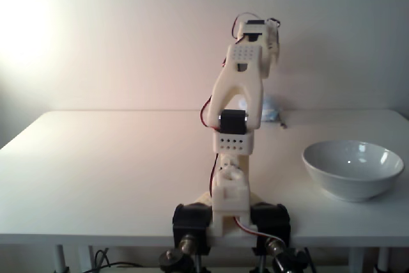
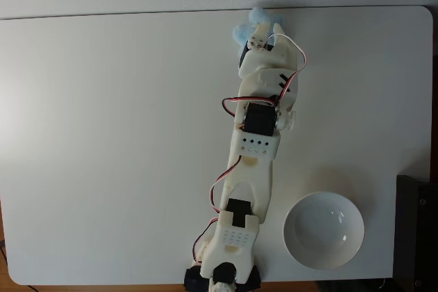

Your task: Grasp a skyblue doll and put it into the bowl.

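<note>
End effector (image 2: 254, 32) sits over the skyblue doll (image 2: 243, 30) at top centre of the tabletop (image 2: 102, 135); we can't tell its opening. Approach step; next, lower to the doll.

Arm (image 1: 238, 94): white printed plastic shells, rounded and forked at the links. Black servo blocks (image 2: 258, 119) sit in the joints. Grids of small holes mark two plates (image 1: 232, 141). Red, black and white cables (image 2: 226, 182) loop along one side. Black clamps (image 1: 192, 220) flank the base at the table edge.
</note>
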`<action>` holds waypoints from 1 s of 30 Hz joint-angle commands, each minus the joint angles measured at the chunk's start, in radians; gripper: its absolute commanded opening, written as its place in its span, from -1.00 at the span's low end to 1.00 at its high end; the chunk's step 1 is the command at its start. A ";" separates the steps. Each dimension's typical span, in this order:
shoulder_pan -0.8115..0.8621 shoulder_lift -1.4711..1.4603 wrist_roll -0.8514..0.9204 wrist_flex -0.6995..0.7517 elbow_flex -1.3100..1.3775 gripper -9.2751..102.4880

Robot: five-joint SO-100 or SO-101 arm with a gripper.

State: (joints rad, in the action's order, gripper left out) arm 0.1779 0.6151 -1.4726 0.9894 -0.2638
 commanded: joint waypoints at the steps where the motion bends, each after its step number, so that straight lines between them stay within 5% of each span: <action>1: -0.008 0.069 0.014 0.060 0.020 -0.80; 5: -0.005 0.064 0.012 0.060 0.015 -0.60; 16: 0.009 -0.028 0.017 -0.012 0.008 0.61; 30: 0.081 -0.187 0.015 -0.014 0.020 0.72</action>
State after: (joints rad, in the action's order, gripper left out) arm 0.2500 0.4142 -1.4634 0.9925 -0.2638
